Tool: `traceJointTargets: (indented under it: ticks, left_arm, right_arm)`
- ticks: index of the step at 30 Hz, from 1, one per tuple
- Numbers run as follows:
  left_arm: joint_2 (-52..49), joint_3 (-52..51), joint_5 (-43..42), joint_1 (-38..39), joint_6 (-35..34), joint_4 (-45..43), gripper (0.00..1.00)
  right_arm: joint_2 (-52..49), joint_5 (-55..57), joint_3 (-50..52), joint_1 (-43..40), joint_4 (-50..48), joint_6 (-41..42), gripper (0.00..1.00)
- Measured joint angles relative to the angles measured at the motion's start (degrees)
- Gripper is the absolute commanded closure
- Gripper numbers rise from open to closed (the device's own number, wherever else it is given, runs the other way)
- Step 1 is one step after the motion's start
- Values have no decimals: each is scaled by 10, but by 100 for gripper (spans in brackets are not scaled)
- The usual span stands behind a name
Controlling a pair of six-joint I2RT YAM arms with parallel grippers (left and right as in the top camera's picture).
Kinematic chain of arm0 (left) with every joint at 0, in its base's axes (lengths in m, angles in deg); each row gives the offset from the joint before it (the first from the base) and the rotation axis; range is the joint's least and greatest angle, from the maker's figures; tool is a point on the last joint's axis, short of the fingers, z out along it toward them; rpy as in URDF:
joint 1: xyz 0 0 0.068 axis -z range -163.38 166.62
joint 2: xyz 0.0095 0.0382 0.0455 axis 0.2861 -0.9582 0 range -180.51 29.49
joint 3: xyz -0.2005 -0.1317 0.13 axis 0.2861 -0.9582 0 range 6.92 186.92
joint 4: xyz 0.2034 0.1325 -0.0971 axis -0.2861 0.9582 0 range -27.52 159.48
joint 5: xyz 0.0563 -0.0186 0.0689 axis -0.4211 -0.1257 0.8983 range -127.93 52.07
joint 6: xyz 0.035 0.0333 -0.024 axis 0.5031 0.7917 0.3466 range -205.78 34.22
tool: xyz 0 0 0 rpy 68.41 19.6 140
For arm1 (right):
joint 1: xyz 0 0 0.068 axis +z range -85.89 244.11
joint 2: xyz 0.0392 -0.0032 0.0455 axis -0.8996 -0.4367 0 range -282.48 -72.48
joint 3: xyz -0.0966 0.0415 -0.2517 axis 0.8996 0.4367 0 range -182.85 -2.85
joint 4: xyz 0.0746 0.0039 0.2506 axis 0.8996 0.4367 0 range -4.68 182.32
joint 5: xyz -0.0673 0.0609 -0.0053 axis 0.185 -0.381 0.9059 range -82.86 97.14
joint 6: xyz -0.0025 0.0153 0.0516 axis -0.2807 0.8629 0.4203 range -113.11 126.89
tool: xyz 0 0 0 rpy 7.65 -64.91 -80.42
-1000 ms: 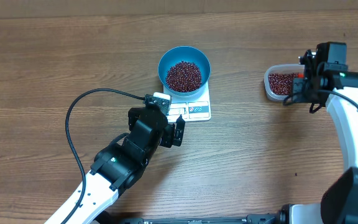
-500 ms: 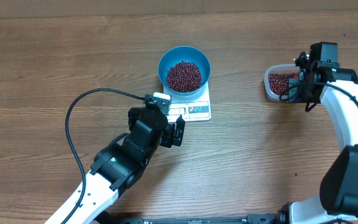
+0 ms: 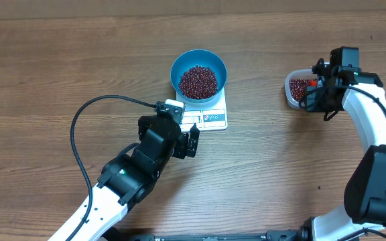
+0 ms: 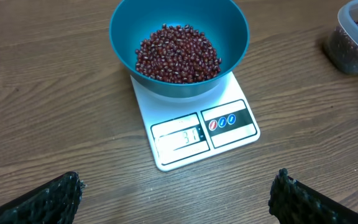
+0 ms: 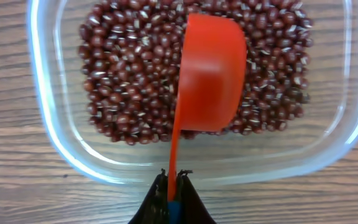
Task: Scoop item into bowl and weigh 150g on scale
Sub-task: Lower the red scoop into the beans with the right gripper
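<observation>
The blue bowl [image 3: 199,75] [image 4: 179,46] stands on the white scale [image 3: 210,118] [image 4: 199,134] and holds a heap of dark red beans [image 4: 178,54]. My left gripper [image 3: 187,138] [image 4: 178,200] hangs open just in front of the scale, nothing between its fingers. At the right, my right gripper [image 3: 317,95] [image 5: 173,179] is shut on the thin handle of an orange scoop [image 5: 211,74]. The scoop's cup hangs turned on its side over the beans [image 5: 129,74] in the clear tub [image 3: 297,89] [image 5: 61,149].
The left arm's black cable [image 3: 86,117] loops over the wooden table [image 3: 59,60] at the left. The tub sits near the table's right side, well apart from the scale.
The right gripper has shifted slightly left and toward the tub with the scoop. The left arm, bowl and scale have not moved.
</observation>
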Motion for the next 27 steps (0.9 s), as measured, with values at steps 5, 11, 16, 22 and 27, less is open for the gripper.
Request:
traceJointTargets:
  ticks: [5, 11, 16, 22, 27]
  left_arm:
    - [0, 0, 0, 0, 0, 0, 0]
    - [0, 0, 0, 0, 0, 0, 1]
    - [0, 0, 0, 0, 0, 0, 1]
    - [0, 0, 0, 0, 0, 0, 1]
    - [0, 0, 0, 0, 0, 0, 0]
  right_arm:
    - [0, -19, 0, 0, 0, 0, 96]
    - [-1, -51, 0, 0, 0, 0, 96]
    - [-2, -64, 0, 0, 0, 0, 96]
    - [-3, -90, 0, 0, 0, 0, 96]
    - [-3, -111, 0, 0, 0, 0, 96]
